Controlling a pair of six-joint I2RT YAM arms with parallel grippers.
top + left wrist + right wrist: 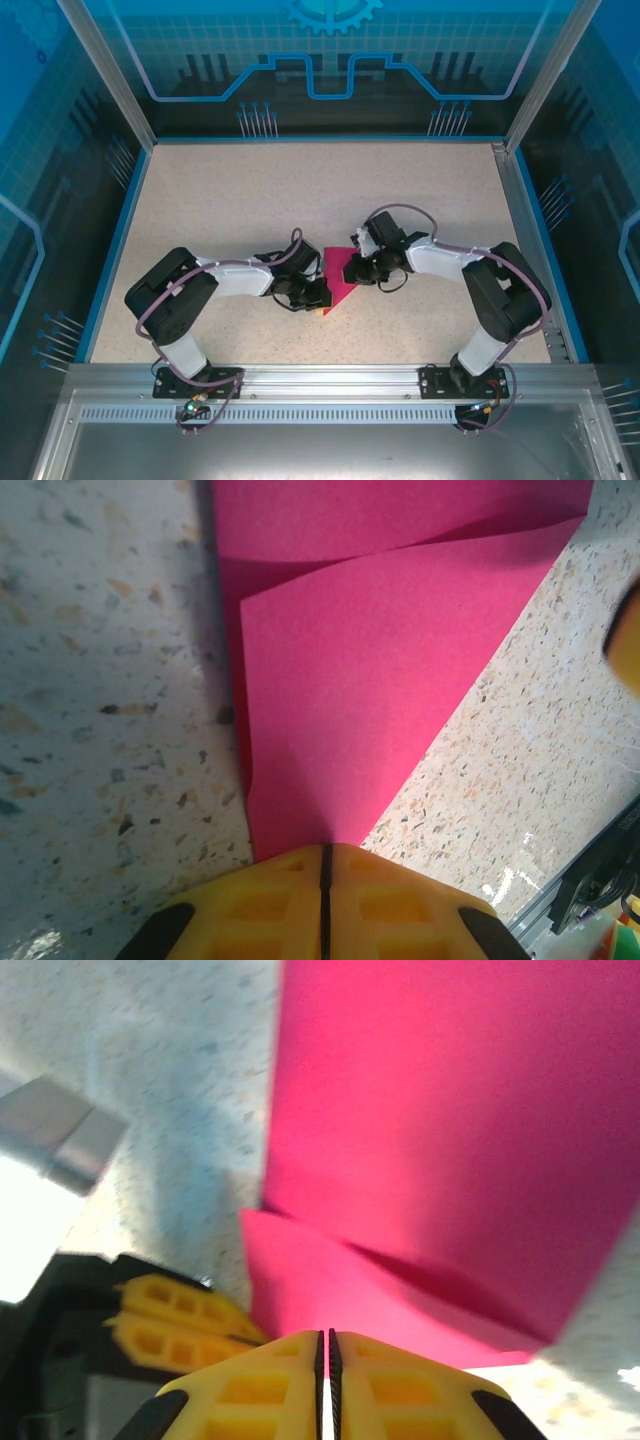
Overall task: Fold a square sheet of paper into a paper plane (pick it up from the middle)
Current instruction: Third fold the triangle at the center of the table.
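The square sheet of paper (pixel 343 281) is magenta-pink and folded over into a triangle shape, lying between the two arms near the table's front middle. My left gripper (pixel 319 298) is at its lower left corner. In the left wrist view the yellow jaws (pixel 325 852) are pressed together with the paper's (pixel 370 650) pointed corner running into them. My right gripper (pixel 363 272) is at the paper's right edge. Its jaws (pixel 326 1338) stand slightly open just above a curled layer of the sheet (pixel 440 1130), with the left gripper's fingers (pixel 170 1312) close by on the left.
The speckled table (pixel 250 200) has a blue raised border (pixel 110 250) on the left and back. An aluminium rail (pixel 330 378) carrying both arm bases runs along the near edge. Glass walls enclose the cell.
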